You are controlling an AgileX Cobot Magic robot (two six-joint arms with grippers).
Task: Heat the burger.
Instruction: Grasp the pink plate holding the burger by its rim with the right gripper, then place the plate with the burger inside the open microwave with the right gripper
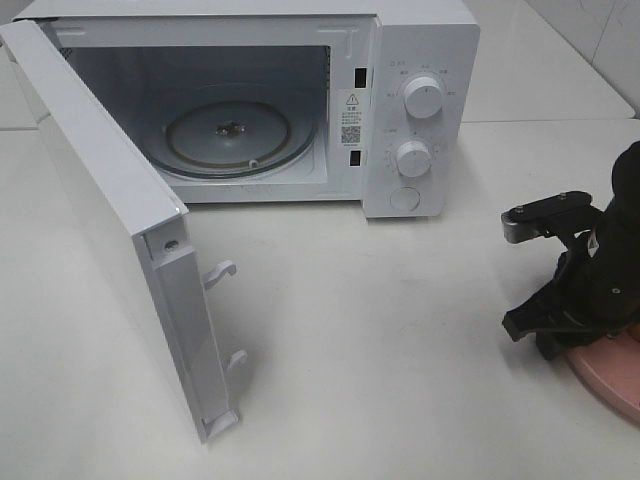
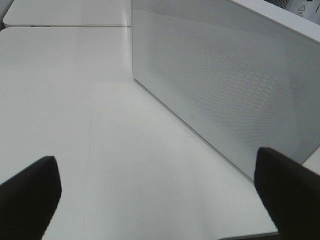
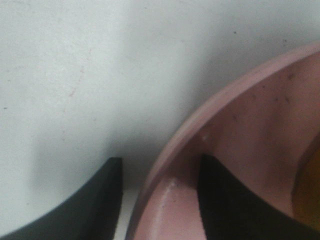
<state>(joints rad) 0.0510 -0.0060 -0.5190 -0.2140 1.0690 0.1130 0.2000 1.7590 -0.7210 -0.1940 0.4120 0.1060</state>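
Observation:
My right gripper (image 1: pixel 548 335) is down at the near-left edge of the pink plate (image 1: pixel 612 378) on the table's right side. In the right wrist view the gripper (image 3: pixel 159 172) straddles the plate's rim (image 3: pixel 220 105). One finger (image 3: pixel 227 200) rests inside the plate and the other (image 3: pixel 95 200) is outside, with a thin gap to the rim. Only a golden-brown sliver of the burger (image 3: pixel 311 190) shows at the picture's edge; the arm hides it in the high view. My left gripper (image 2: pixel 160 200) is open and empty over bare table beside the microwave door (image 2: pixel 225 85).
The white microwave (image 1: pixel 420 110) stands at the back with its door (image 1: pixel 110 220) swung wide open to the left. Its glass turntable (image 1: pixel 228 135) is bare. Door latch hooks (image 1: pixel 220 272) stick out toward the middle of the table.

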